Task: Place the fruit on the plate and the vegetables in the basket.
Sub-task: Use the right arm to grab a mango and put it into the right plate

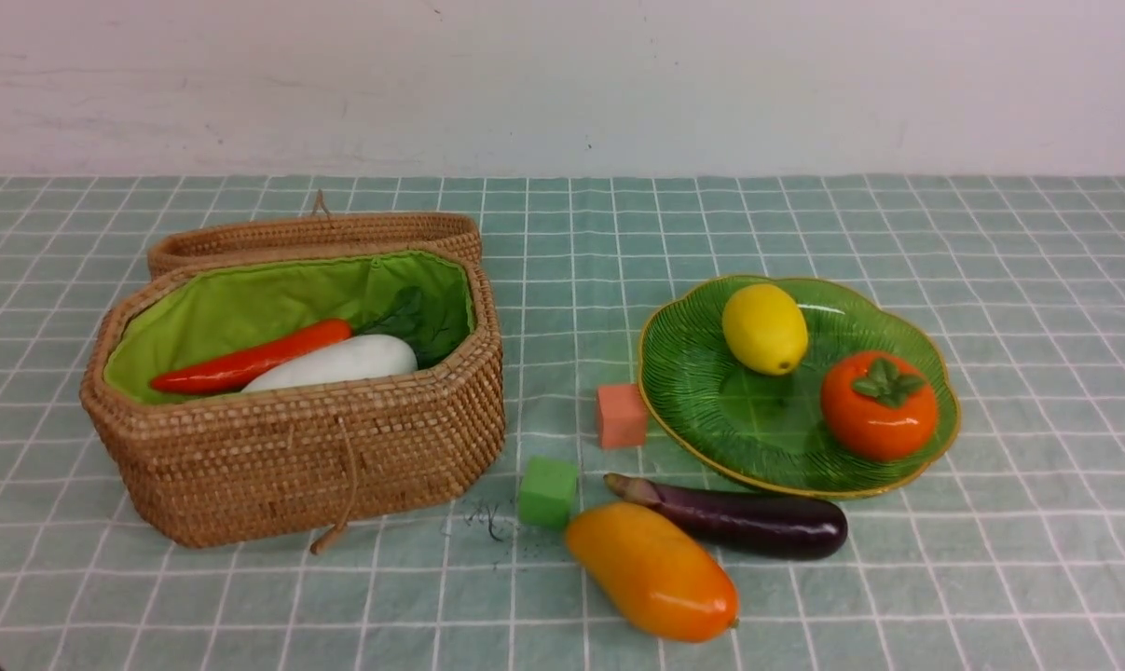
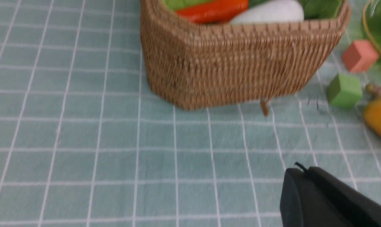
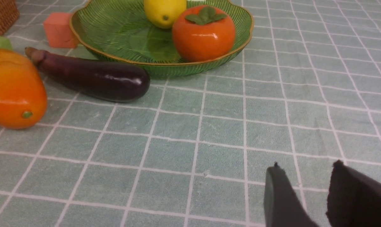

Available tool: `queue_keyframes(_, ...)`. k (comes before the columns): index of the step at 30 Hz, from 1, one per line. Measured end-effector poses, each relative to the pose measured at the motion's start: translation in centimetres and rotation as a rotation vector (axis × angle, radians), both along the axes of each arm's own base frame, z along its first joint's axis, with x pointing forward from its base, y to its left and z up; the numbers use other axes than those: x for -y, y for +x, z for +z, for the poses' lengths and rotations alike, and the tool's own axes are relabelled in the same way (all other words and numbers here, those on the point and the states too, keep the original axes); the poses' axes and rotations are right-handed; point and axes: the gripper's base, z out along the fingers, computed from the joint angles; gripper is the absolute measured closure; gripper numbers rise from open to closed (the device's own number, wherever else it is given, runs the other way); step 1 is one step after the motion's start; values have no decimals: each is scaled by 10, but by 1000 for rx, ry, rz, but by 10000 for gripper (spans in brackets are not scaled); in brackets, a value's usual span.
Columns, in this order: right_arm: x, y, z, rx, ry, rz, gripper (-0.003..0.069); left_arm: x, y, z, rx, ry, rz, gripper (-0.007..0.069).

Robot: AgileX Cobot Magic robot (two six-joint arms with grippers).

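The wicker basket [image 1: 292, 447] stands open at the left, holding a red carrot-like piece [image 1: 245, 363] and a white radish [image 1: 338, 362]. On the green plate [image 1: 711, 410] at the right lie a lemon [image 1: 764, 328] and a persimmon [image 1: 879, 405]. In front of the plate, on the cloth, lie a purple eggplant [image 1: 739, 517] and an orange mango [image 1: 651, 570]. Neither gripper shows in the front view. My left gripper [image 2: 300, 171] is shut and empty, well up over the cloth short of the basket [image 2: 241, 63]. My right gripper [image 3: 305, 167] stands open and empty, short of the eggplant [image 3: 92, 77] and plate [image 3: 114, 34].
A green cube [image 1: 548, 491] and a salmon-pink cube [image 1: 621, 416] sit between basket and plate. The basket's lid [image 1: 315, 235] lies back behind it. A checked green cloth covers the table up to a white wall.
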Motion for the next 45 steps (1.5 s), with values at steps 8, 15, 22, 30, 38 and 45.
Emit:
queue_keyframes(8,0,0,0,0,0,0,417,0,-1,5,81,-15,7,638)
queue_keyframes(15,0,0,0,0,0,0,417,0,-1,5,82,-18,7,638)
queue_keyframes(22,0,0,0,0,0,0,417,0,-1,5,82,-18,7,638)
queue_keyframes(30,0,0,0,0,-1,0,417,0,-1,5,82,-18,7,637)
queue_keyframes(38,0,0,0,0,-1,0,417,0,-4,0,91,-19,7,629)
queue_keyframes(45,0,0,0,0,-1,0,417,-2,-14,-39,99,4,17,625)
